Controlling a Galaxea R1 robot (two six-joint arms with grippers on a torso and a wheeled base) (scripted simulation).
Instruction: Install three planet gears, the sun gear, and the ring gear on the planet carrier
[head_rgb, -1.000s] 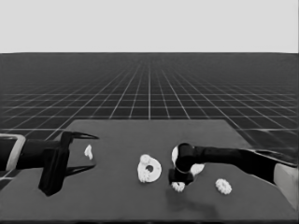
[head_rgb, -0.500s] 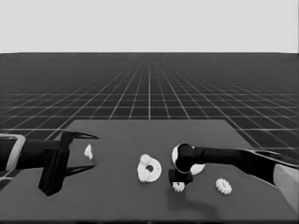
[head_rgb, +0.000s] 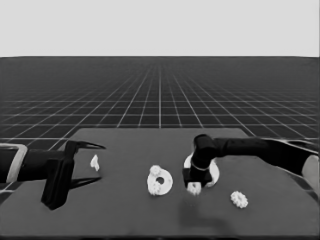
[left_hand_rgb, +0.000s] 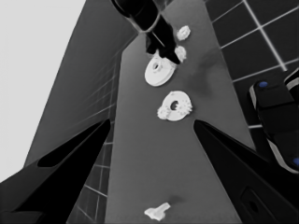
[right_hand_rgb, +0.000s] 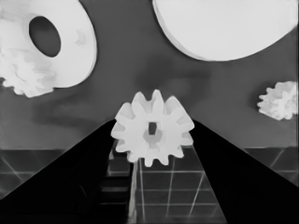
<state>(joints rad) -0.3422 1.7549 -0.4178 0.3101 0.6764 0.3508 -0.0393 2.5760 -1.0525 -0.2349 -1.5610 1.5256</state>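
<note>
My right gripper hangs just above the table in front of the larger round part, shut on a small toothed gear. That gear shows between its fingertips, with a shadow on the table below. The smaller round part lies to the left of it, with gears sitting at its rim. One more gear lies loose to the right. My left gripper waits open over the table's left end, and the thin white piece lies on the table under its fingers, not held.
The table's front edge runs close below the right gripper and the loose gear. Dark machinery with blue lights stands past the table's edge in the left wrist view. The right arm stretches in across the table's right side.
The right gripper has risen a little, and the white gear now shows between its fingertips above a shadow. The left arm has not moved.
</note>
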